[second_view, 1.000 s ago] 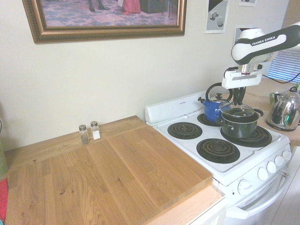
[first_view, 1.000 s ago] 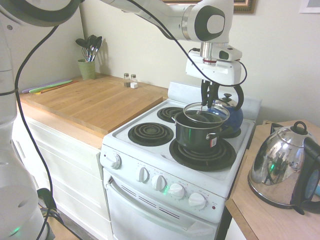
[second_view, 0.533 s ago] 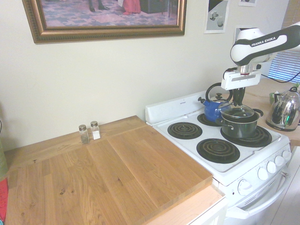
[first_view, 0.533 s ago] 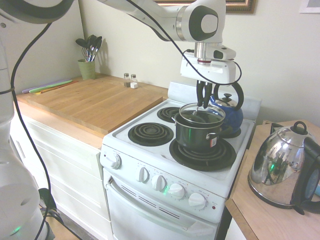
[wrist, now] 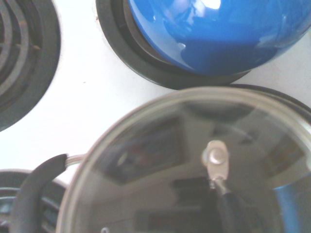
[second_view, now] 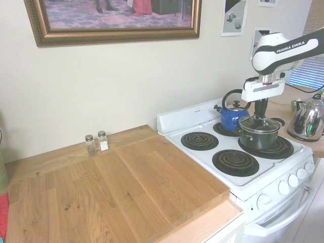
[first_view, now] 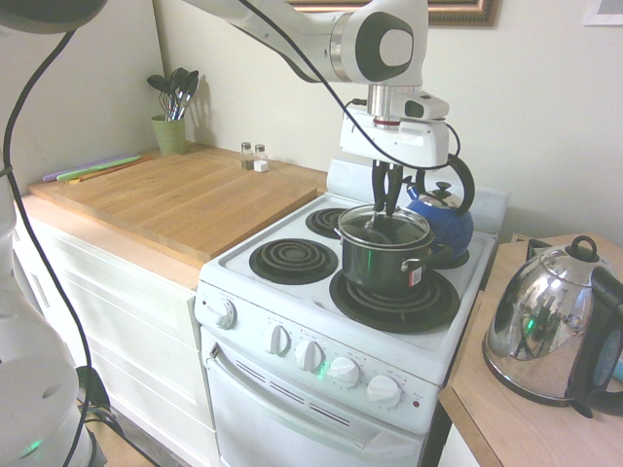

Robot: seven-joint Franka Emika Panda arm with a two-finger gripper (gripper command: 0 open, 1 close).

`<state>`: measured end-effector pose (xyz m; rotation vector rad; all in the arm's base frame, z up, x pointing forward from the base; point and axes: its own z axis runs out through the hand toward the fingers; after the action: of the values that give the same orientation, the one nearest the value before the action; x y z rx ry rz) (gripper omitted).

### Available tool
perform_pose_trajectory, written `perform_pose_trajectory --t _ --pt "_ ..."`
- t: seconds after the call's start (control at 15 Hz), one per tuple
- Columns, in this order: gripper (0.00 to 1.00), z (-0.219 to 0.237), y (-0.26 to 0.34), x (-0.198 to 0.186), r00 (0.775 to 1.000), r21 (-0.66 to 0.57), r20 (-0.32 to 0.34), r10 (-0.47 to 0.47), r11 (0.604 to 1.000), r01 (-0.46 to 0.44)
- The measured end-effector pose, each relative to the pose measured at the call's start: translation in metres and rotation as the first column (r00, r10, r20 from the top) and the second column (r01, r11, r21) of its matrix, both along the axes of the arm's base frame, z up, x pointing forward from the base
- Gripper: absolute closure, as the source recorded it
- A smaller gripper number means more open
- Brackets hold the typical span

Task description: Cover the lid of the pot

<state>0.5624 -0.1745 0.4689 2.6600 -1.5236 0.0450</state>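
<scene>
White arm comes in from upper left in first ext view, wrist bent so the pincer point(first_view: 387, 206) points straight down over the stove point(first_view: 292, 302). Fingers are closed tight on the knob of the lid point(first_view: 384, 227), dark finger tips meeting at the lid's centre. In second ext view the same pincer point(second_view: 260, 116) hangs vertical from the arm's last joint, arm reaching in from the right.

Lid is a clear glass disc w/ metal rim; it sits at the mouth of the pot point(first_view: 387, 261), about level, rim roughly lined up w/ the pot's rim. Can't tell if it rests fully on the pot or is a hair above. Pot stands on the front right burner point(first_view: 393, 302), dark and glossy, small label on its side.

Wrist view: lid point(wrist: 194, 165) fills the lower part, knob fixing point(wrist: 216, 156) near centre, one black pot handle point(wrist: 34, 189) sticking out at the edge.

Blue kettle point(first_view: 444, 216) is just behind the pot on the rear burner. Chrome kettle point(first_view: 547, 331) is on the bench to the right
</scene>
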Motion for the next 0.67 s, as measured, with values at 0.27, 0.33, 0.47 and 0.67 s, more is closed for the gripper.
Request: perform_pose_trajectory --t 0.27,0.33,0.47,0.67 --pt "1.00 -0.0026 -0.0004 0.0012 1.000 -0.010 0.005 0.000 1.000 0.000" --pt "1.00 -0.0029 -0.0007 0.0012 1.000 -0.014 0.004 -0.003 1.000 0.003" --pt "1.00 -0.0030 -0.0010 0.0008 1.000 -0.025 -0.002 -0.007 1.000 0.007" --pt "1.00 0.0014 0.0001 0.0005 1.000 -0.031 -0.005 -0.008 0.999 0.008"
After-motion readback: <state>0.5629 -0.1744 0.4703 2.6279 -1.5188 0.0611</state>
